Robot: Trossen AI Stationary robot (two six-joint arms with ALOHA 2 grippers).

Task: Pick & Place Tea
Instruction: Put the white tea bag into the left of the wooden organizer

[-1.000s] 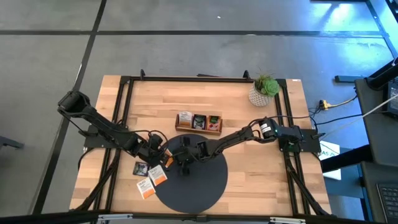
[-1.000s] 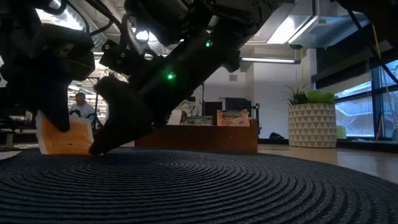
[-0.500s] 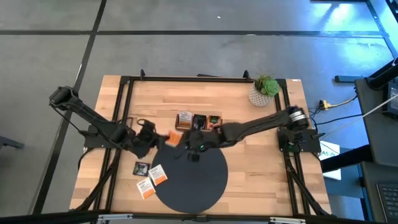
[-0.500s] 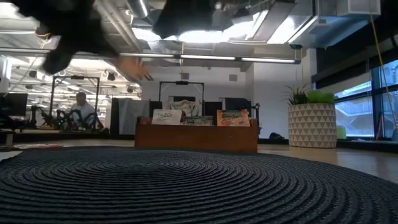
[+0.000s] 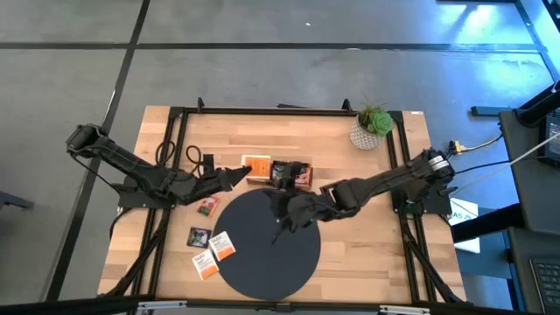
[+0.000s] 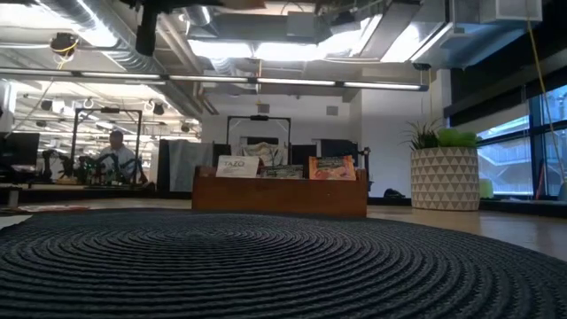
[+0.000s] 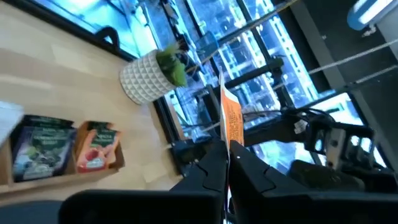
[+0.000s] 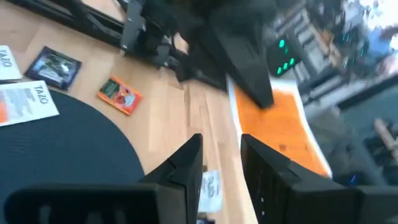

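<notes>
the left pincer (image 5: 238, 172) is clamped on an orange tea sachet (image 5: 258, 164), holding it high above the left end of the wooden tray (image 5: 302, 185) near the middle of the surface (image 5: 350, 262). in the left wrist view the sachet (image 7: 231, 118) stands on edge between the closed fingers, its long axis running straight out from the fingertips, the flat faces turned sideways. it looks light, thin and flexible, probably a little slick, so a pinch near one edge suits it, and a loose grip could let it swing or slip. the right pincer (image 5: 282, 213) hangs over the far edge of the dark round mat (image 5: 262, 262), fingers apart with nothing between them. more sachets lie by the mat's left edge: a red one (image 5: 206, 206), a black one (image 5: 198, 236) and two white-and-orange ones (image 5: 213, 254).
</notes>
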